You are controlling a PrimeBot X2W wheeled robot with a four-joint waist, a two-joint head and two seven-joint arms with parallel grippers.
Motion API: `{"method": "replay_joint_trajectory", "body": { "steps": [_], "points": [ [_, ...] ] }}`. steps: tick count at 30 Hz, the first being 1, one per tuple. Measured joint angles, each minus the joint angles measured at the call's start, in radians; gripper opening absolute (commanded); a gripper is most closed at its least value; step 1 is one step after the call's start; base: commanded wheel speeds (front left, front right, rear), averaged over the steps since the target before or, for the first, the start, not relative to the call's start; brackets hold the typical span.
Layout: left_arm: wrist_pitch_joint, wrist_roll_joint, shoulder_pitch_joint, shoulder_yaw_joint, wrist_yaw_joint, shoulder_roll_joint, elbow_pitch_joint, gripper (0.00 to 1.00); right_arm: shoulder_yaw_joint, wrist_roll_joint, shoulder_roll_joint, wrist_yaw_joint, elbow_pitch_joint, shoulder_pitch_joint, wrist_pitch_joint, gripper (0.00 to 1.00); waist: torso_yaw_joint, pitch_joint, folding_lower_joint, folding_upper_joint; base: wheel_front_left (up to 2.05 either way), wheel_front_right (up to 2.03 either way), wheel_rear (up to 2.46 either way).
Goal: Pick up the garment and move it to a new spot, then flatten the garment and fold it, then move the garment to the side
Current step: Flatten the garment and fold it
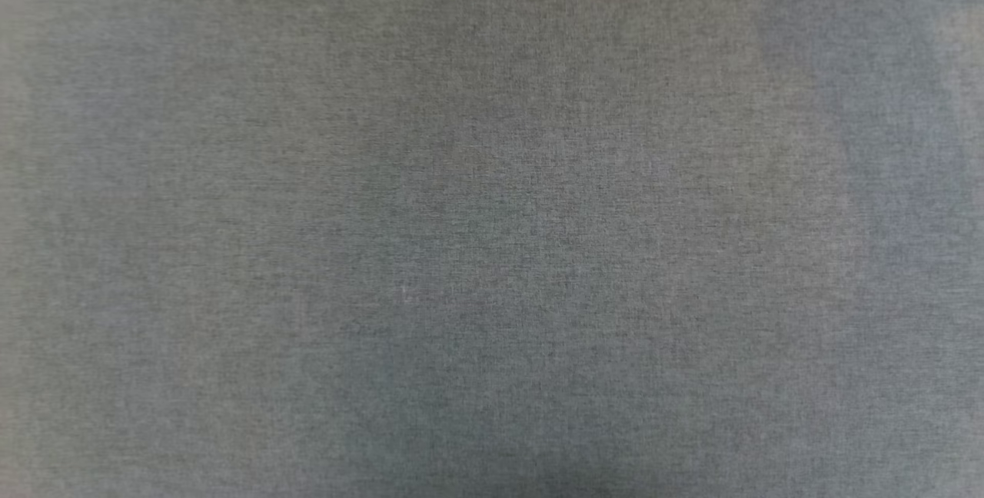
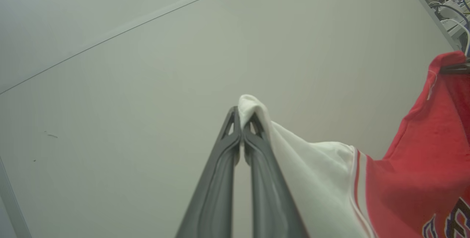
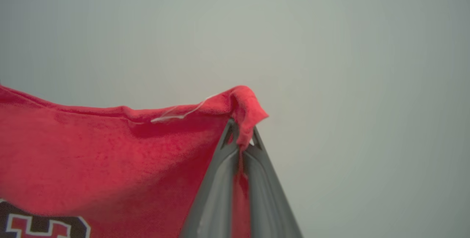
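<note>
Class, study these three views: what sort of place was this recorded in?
Probably an indoor robotics lab or test room: looped cables and equipment crowd one corner, the pale panelled surface behind is plain and bare, and a grey woven cloth is spread as the work area.

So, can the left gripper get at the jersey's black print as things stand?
Probably not: the left gripper is shut on the garment by its white sleeve, with the print off to its side. It would have to let go first.

Grey woven surface [image 1: 492, 252]; pale panel [image 2: 110, 139], thin seam [image 2: 128, 31]; cables [image 2: 451, 6] far corner.
</note>
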Motion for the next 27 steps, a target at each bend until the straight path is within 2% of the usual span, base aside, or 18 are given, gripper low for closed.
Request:
{"method": "replay_joint_trajectory", "body": {
  "steps": [6, 10, 17, 27],
  "points": [
    [-0.031, 0.008, -0.097, -0.005, 0.000, 0.007, 0.127, 0.00, 0.065, -0.046, 0.045, 0.000, 0.172, -0.146, -0.068, 0.00, -0.019, 0.062, 0.0001, 0.0000, 0.00, 0.00, 0.00],
    [-0.083, 0.001, -0.115, -0.031, -0.001, 0.006, 0.239, 0.00, 0.124, -0.043, 0.073, 0.000, 0.258, -0.181, -0.100, 0.00, -0.026, 0.085, 0.0000, 0.0000, 0.00, 0.00, 0.00],
    [-0.157, -0.027, -0.070, -0.072, -0.003, 0.018, 0.342, 0.00, 0.251, 0.009, 0.088, 0.000, 0.343, -0.160, -0.146, 0.00, -0.022, 0.102, -0.0001, 0.0000, 0.00, 0.00, 0.00],
    [-0.231, -0.109, 0.114, -0.110, -0.003, 0.045, 0.390, 0.00, 0.390, 0.134, 0.115, 0.000, 0.386, 0.007, -0.221, 0.00, -0.016, 0.068, -0.0001, -0.0001, 0.00, 0.00, 0.00]
  ]
}}
